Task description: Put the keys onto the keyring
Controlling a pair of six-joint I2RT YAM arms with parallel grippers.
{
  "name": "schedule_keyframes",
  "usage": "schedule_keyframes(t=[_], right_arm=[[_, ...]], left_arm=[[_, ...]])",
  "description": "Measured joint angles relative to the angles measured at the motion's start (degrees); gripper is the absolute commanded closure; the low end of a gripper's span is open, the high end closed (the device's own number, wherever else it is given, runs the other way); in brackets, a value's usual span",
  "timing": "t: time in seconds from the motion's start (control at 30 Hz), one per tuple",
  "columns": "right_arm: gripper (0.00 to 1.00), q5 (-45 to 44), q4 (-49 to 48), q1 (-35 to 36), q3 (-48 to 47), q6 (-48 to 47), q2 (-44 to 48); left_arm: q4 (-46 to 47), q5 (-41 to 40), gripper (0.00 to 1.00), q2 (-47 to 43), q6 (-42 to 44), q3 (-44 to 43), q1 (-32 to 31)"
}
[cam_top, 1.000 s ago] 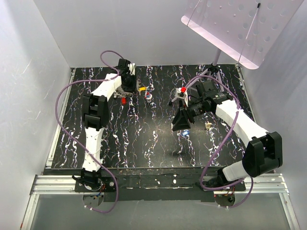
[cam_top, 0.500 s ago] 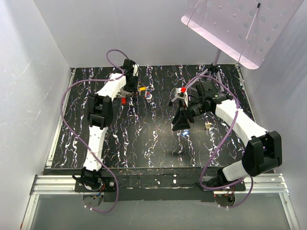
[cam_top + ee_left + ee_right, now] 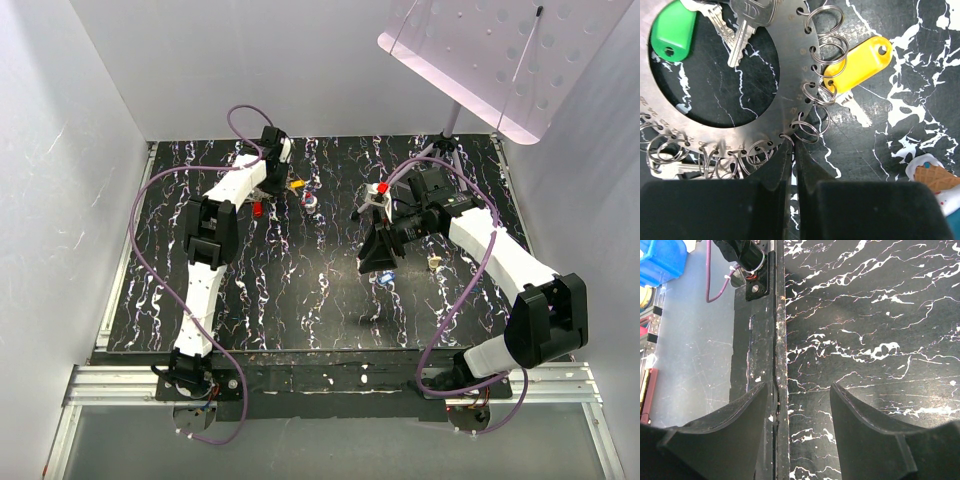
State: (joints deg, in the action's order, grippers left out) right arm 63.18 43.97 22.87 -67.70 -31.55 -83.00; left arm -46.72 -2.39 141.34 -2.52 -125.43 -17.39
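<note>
Black marble counter (image 3: 300, 300), veined in white, carries everything you are working with. Nearest you, the right end effector (image 3: 799, 390) is held over the middle of it with its two black fingers spread wide and nothing between them. Your right wrist view looks through that gap at bare marble and the counter's near edge. A small blue-capped key (image 3: 385, 277) lies right by those fingertips in the top view. Farther back, a small red-capped key (image 3: 258, 209) lies beside the left arm.

At the far side, the left end effector (image 3: 794, 146) has its fingers pressed almost together, leaving only a thin slit. Its tips are at the outer rim of the flat grey metal keyring (image 3: 792, 65), which has small wire loops threaded through holes along its edge. You cannot tell whether the rim itself is pinched. A green-capped key (image 3: 672, 30) and a bare silver key (image 3: 747, 22) lie across the ring's opening. A yellow-tagged key (image 3: 857, 62) sits just outside, touching the loops.
</note>
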Motion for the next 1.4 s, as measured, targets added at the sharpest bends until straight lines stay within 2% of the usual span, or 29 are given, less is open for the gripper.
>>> schedule_keyframes(t=[0.23,0.37,0.5,0.7,0.83,0.97,1.2,1.4], right_arm=[[0.4,0.0,0.1,0.0,0.0,-0.3,0.0],[0.41,0.0,1.0,0.0,0.0,-1.0,0.0],[0.41,0.2,2.4,0.0,0.0,-2.1,0.0],[0.41,1.1,7.8,0.4,-1.4,-7.0,-0.2],[0.37,1.3,14.9,2.2,-8.2,-15.4,-1.8],[0.32,1.7,19.1,6.0,-15.3,-23.1,-2.3],[0.33,1.4,23.8,14.0,-30.4,-29.3,-8.8],[0.33,-3.5,28.8,18.1,-37.7,-32.5,-13.1]], left_arm=[[0.0,-0.9,1.0,-0.6,1.9,-0.1,-0.1],[0.9,-1.1,1.0,-5.4,3.6,5.5,0.2],[1.4,0.3,1.0,-16.0,4.6,14.9,1.5],[2.8,4.6,1.0,-39.8,6.9,32.1,5.1],[1.2,9.5,1.0,-55.1,7.8,42.6,5.1],[-0.9,16.0,1.0,-66.6,7.9,51.0,4.5],[-2.6,28.9,1.0,-80.3,7.3,59.9,4.5],[-0.4,38.7,1.0,-85.5,3.7,64.6,3.9]])
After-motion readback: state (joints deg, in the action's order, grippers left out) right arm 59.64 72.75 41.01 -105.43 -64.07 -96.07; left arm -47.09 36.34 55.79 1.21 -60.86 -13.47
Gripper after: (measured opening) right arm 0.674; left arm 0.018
